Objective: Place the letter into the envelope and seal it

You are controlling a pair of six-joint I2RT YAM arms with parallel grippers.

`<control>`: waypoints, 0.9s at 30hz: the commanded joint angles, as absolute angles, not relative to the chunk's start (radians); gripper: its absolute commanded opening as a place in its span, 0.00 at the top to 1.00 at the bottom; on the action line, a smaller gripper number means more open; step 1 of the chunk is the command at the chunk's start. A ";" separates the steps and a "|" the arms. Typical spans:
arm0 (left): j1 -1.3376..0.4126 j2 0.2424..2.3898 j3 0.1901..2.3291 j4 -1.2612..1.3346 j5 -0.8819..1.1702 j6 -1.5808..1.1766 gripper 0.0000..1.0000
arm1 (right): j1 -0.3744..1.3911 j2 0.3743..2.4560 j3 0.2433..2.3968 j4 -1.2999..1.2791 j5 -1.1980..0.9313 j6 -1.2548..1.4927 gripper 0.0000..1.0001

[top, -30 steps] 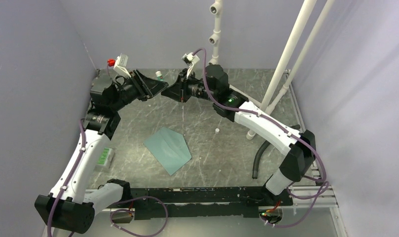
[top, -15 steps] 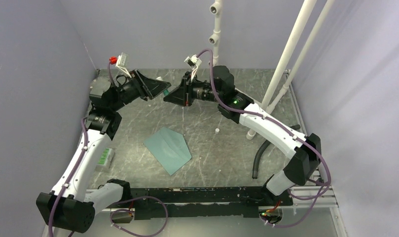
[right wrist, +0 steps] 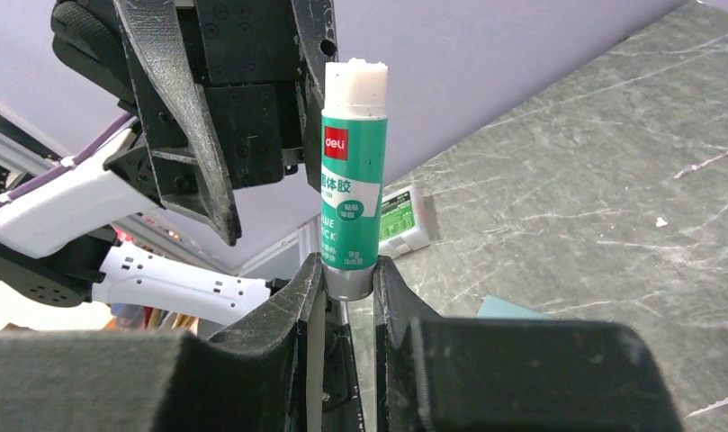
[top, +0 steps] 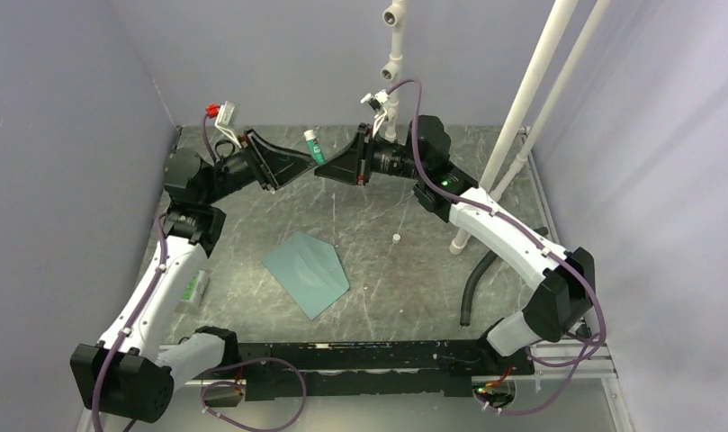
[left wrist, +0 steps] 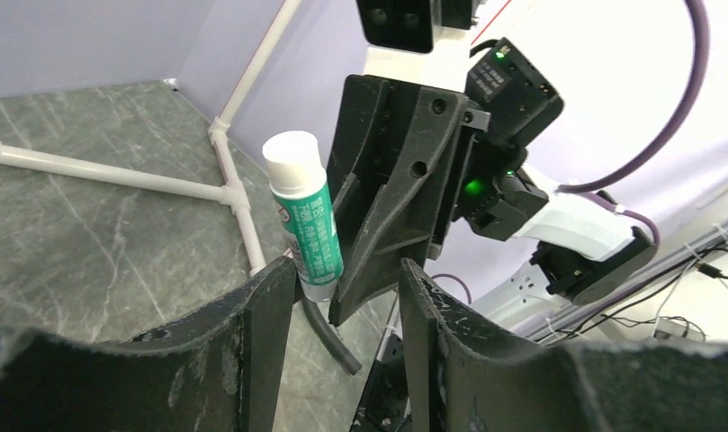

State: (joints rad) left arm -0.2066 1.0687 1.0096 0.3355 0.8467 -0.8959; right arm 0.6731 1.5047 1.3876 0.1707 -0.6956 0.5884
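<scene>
The teal envelope (top: 308,273) lies flat on the table in front of the arms, and one corner of it shows in the right wrist view (right wrist: 513,308). The letter is not in view. My right gripper (top: 326,169) (right wrist: 349,268) is shut on the base of a green-and-white glue stick (top: 315,146) (right wrist: 351,198), held upright above the far part of the table with its white tip bare. My left gripper (top: 301,162) (left wrist: 346,270) is open and empty, its tips right beside the glue stick (left wrist: 306,225).
A small green-and-white packet (top: 191,288) (right wrist: 403,220) lies at the table's left edge. A small white object (top: 396,238) lies mid-table. White pipes (top: 522,108) stand at the back right, and a black hose (top: 472,288) lies at the right.
Both grippers have risen and shifted right. The right wrist has turned, so the glue stick now stands upright in plain view between the two grippers. The envelope has not moved.
</scene>
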 commanded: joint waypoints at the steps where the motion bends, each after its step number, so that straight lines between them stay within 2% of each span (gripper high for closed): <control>1: -0.206 1.069 0.987 0.521 0.890 -0.995 0.46 | 0.662 1.461 1.386 0.255 -0.782 0.614 1.00; 5: -0.206 1.098 0.991 0.531 0.877 -1.009 0.37 | 0.660 1.471 1.385 0.293 -0.819 0.638 1.00; 11: -0.206 1.125 1.004 0.563 0.861 -1.037 0.36 | 0.662 1.486 1.400 0.297 -0.852 0.640 1.00; 14: -0.206 1.135 1.003 0.600 0.855 -1.061 0.43 | 0.663 1.493 1.414 0.262 -0.857 0.620 1.00; 18: -0.206 1.152 0.992 0.655 0.873 -1.093 0.58 | 0.663 1.503 1.427 0.234 -0.857 0.606 1.00; 23: -0.206 1.168 0.987 0.702 0.897 -1.124 0.67 | 0.662 1.514 1.451 0.213 -0.836 0.608 1.00; 25: -0.207 1.176 0.992 0.736 0.913 -1.144 0.75 | 0.663 1.509 1.452 0.214 -0.820 0.610 1.00; 27: -0.207 1.186 0.999 0.768 0.925 -1.161 0.88 | 0.662 1.504 1.460 0.205 -0.802 0.606 1.00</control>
